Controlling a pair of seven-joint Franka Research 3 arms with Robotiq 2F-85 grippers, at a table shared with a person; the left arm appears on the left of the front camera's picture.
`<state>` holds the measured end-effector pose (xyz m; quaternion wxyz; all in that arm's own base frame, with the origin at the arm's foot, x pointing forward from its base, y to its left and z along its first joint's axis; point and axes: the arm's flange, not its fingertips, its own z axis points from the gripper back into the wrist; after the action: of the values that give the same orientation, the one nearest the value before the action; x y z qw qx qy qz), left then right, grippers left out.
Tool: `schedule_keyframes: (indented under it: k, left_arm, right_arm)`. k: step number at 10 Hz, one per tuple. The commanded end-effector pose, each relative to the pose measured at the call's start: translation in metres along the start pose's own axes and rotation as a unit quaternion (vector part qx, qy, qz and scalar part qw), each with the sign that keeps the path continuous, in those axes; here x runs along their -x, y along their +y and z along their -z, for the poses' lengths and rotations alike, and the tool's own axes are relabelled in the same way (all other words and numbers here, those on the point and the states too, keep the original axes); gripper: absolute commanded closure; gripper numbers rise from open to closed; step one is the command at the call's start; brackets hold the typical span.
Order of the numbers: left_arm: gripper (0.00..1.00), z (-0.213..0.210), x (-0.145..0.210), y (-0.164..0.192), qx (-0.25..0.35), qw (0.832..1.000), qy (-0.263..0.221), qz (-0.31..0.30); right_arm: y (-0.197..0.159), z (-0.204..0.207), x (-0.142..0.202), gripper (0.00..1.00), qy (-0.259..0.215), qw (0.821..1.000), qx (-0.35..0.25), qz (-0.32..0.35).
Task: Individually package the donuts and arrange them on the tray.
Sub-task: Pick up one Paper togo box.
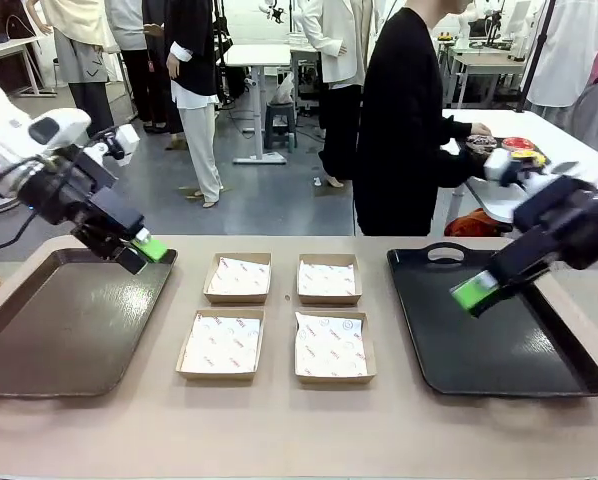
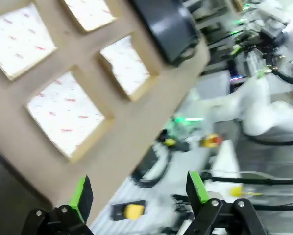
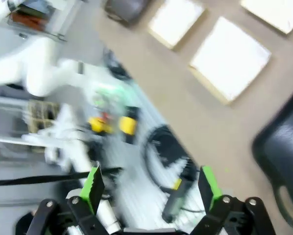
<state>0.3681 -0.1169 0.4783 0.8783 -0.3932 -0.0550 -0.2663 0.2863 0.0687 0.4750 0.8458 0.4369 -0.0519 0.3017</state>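
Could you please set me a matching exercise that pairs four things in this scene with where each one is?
Things:
1. left gripper
2. right gripper
3. cardboard boxes
4. donuts

Places:
A. on the white table behind, by the person's hand
B. over the black tray
C. mid-table, between the two trays
D. above the far right corner of the brown tray

Pairs: 1-D; 2-B; 3-C; 4-A
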Motion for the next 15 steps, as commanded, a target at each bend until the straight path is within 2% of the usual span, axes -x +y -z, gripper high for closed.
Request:
schedule_keyframes:
  k: [1,2,4,6,9,11,15]
  left_arm:
    - [0.0,-0.005,0.004,0.047,0.109,0.987,-0.028,-0.117]
    - [0.0,-0.009,0.019,0.067,0.15,0.977,-0.054,-0.145]
    - [0.0,-0.032,0.053,0.093,0.195,0.96,-0.11,-0.168]
    - [0.0,-0.058,0.082,0.119,0.228,0.943,-0.154,-0.188]
    - [0.0,-0.098,0.117,0.134,0.219,0.933,-0.188,-0.215]
    - [0.0,-0.118,0.132,0.137,0.203,0.933,-0.192,-0.225]
    - [0.0,-0.132,0.154,0.15,0.176,0.929,-0.209,-0.249]
  right_arm:
    - [-0.038,-0.012,0.028,0.0,-0.084,0.981,-0.146,0.097]
    - [-0.054,-0.022,0.046,0.0,-0.107,0.972,-0.176,0.116]
    - [-0.074,-0.035,0.078,0.0,-0.135,0.958,-0.215,0.134]
    - [-0.091,-0.048,0.105,0.0,-0.137,0.953,-0.218,0.163]
    - [-0.092,-0.068,0.131,0.0,-0.165,0.948,-0.206,0.178]
    - [-0.087,-0.078,0.142,0.0,-0.173,0.947,-0.203,0.177]
    - [-0.082,-0.094,0.156,0.0,-0.212,0.942,-0.195,0.174]
